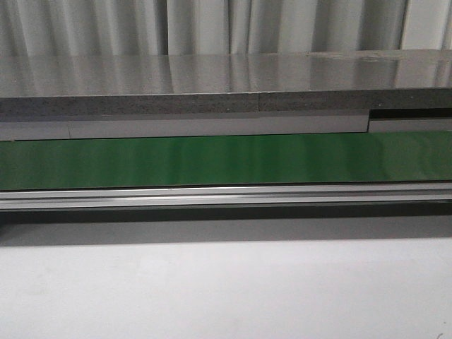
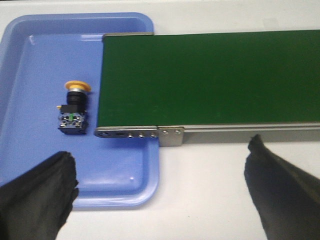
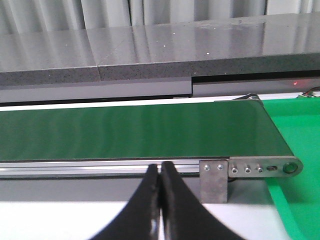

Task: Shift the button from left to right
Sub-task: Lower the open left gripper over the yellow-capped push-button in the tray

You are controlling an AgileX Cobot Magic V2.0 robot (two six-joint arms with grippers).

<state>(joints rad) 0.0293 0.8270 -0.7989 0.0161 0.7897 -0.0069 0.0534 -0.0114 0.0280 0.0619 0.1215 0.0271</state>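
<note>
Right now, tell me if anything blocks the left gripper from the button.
Nothing visible does. The button lies alone on its side in the blue tray, beside the belt end. The left gripper hangs open, bare tray floor between.

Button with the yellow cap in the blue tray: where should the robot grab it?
Probably the black blocky body of the small yellow-capped push-button, coming down from above. It lies on its side in the blue plastic tray, so its flat sides suit the left gripper's open fingers.
</note>
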